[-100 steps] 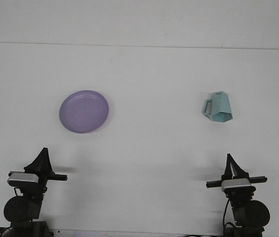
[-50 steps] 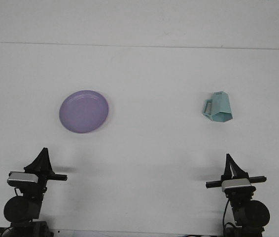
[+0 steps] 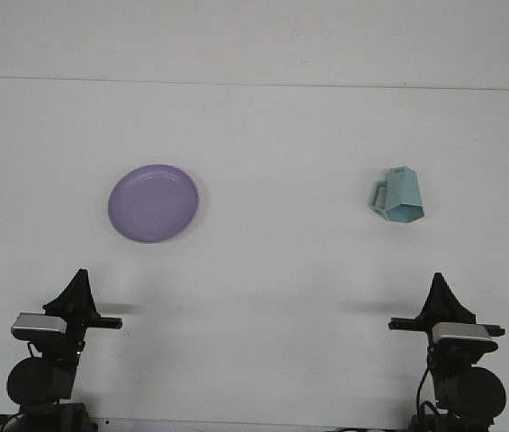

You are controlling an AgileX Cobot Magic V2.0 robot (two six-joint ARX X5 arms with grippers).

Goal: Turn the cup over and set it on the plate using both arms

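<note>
White tabletop (image 3: 263, 135) is filling nearly the whole front view, and on it two things are sitting: one plate and one cup. One purple plate (image 3: 153, 202) is lying flat on the left half of the table, round and shallow, with nothing resting on it. One pale teal cup (image 3: 397, 196) is sitting on the right half, well apart from the plate. Its body is faceted, its handle is pointing to the left, and the wider faceted end is facing the near edge; whether it is tipped on its side or standing mouth down is hard to tell from here.

Two arms are showing, one at each near corner, both low against the bottom edge. One left gripper (image 3: 79, 286) is pointing up the table, near and a little to the left of the plate, with bare table lying between them. One right gripper (image 3: 441, 292) is sitting at the near right, and the cup is lying farther up the table from it and slightly to its left, well apart, touching nothing. Each gripper is appearing as a dark pointed shape holding nothing; whether its fingers are spread or pressed together cannot be told from this view.
</note>
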